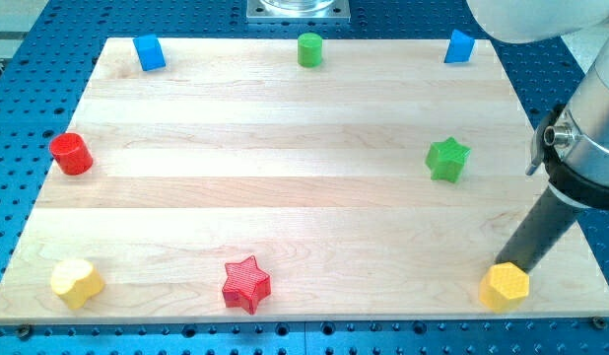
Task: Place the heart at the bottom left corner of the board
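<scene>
The yellow heart lies near the board's bottom left corner. My tip is at the view's bottom right, just behind a yellow hexagon block. The dark rod rises from there to the arm at the view's right edge. The heart is far to the left of my tip, across the whole board.
A red star sits at the bottom middle. A red cylinder is at the left edge. A green star is at the right. A blue block, a green cylinder and another blue block line the top of the wooden board.
</scene>
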You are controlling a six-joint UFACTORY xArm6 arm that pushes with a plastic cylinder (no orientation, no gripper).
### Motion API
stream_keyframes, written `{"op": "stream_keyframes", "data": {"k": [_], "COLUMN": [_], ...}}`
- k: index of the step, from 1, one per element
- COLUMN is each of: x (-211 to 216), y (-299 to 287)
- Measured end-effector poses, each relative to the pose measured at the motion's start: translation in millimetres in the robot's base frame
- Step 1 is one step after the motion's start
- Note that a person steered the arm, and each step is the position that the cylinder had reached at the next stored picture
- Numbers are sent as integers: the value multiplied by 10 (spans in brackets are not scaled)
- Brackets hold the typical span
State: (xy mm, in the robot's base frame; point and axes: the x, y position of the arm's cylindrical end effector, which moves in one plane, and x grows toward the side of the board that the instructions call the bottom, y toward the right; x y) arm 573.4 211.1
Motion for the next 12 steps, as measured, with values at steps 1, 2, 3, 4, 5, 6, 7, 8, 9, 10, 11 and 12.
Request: {"op": "stream_keyframes", "data": {"k": [1,2,3,4,5,6,7,8,9,10,11,12], "x": [-145,11,373,451,453,428,249,-233,-591,-686,-343,-67], "y": [-558,-992,-1083,-1059,-756,-797,-1738,-2298,-3026,-3822,-4066,-4311]}}
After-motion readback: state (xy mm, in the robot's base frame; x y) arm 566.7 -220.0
